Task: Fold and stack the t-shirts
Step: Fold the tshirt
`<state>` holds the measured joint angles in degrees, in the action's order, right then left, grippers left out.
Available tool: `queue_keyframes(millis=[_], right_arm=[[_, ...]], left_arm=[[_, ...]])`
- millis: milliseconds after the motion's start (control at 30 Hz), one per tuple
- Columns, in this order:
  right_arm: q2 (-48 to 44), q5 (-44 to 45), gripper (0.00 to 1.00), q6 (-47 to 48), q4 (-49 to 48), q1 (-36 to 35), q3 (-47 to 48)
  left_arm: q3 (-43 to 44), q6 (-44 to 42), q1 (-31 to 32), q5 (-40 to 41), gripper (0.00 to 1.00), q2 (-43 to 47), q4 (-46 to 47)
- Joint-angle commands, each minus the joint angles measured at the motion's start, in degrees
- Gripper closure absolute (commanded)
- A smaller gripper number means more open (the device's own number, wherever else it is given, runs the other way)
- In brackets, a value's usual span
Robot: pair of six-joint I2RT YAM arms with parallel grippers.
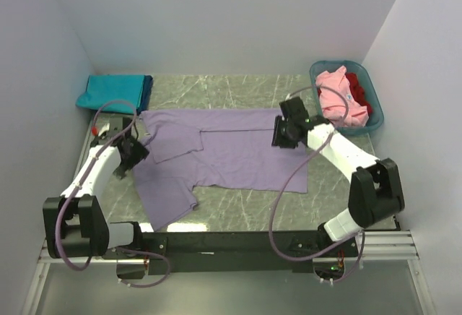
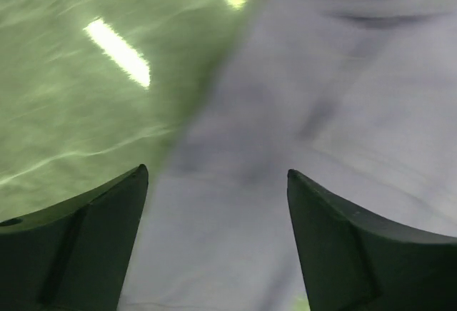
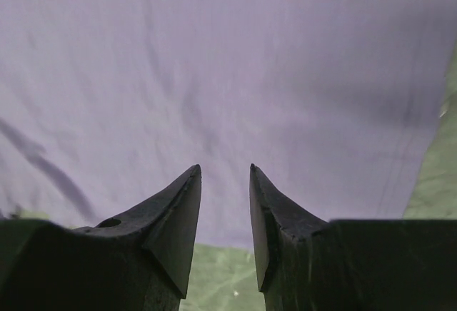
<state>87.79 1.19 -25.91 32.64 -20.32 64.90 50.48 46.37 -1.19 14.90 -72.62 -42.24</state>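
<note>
Lavender t-shirt [image 1: 238, 152] is lying partly folded mid-table; left gripper [image 2: 217, 171] is hovering spread, right gripper [image 3: 225, 167] narrowly parted, both empty; a shallow pinch could be bunching the cloth.

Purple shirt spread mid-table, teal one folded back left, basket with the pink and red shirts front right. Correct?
One thing is off: the basket holding the pink shirt and red shirt sits at the back right corner, not front right. The top external view shows it. The purple shirt is spread mid-table and the teal shirt is folded back left, as you said.
</note>
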Motion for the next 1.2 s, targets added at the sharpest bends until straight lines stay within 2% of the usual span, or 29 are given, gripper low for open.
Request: queue_keyframes(millis=[0, 67, 200, 367, 600, 700, 867, 1167], right_arm=[[-6.29, 1.45, 0.59, -0.72, -0.82, -1.83, -7.39], [-8.85, 0.83, 0.59, -1.07, -1.61, -2.01, -10.48], [-13.42, 1.97, 0.59, -0.9, -1.79, -2.01, -15.94], [-15.8, 2.94, 0.59, -0.98, -1.97, -2.01, -18.41], [-17.3, 5.13, 0.59, -0.72, -1.27, -1.92, -19.46], [-17.12, 5.75, 0.59, -0.89, -0.92, -1.83, -19.9], [-16.86, 8.82, 0.6, -2.12, 0.75, -1.13, -20.34], [-15.02, 4.61, 0.61, -3.18, 2.6, 7.04, -24.38]], left_arm=[[-5.2, 1.01, -3.9, -0.04, 0.17, 2.13, 3.29], [-6.26, 0.83, -5.75, -1.09, 0.23, 1.35, 4.0], [-8.2, 0.3, -6.81, -2.06, 0.27, -2.17, 7.34], [-8.38, -0.4, -6.81, -3.38, 0.33, -7.53, 7.44], [-10.13, -0.05, -6.89, -4.7, 0.41, -4.73, 6.38], [-10.93, -0.05, -6.81, -3.82, 0.49, -3.49, 6.2], [-10.84, -0.23, -6.54, -4.0, 0.57, -6.39, 6.03], [-10.14, -0.05, -6.1, -2.24, 0.99, -4.12, 4.8]])
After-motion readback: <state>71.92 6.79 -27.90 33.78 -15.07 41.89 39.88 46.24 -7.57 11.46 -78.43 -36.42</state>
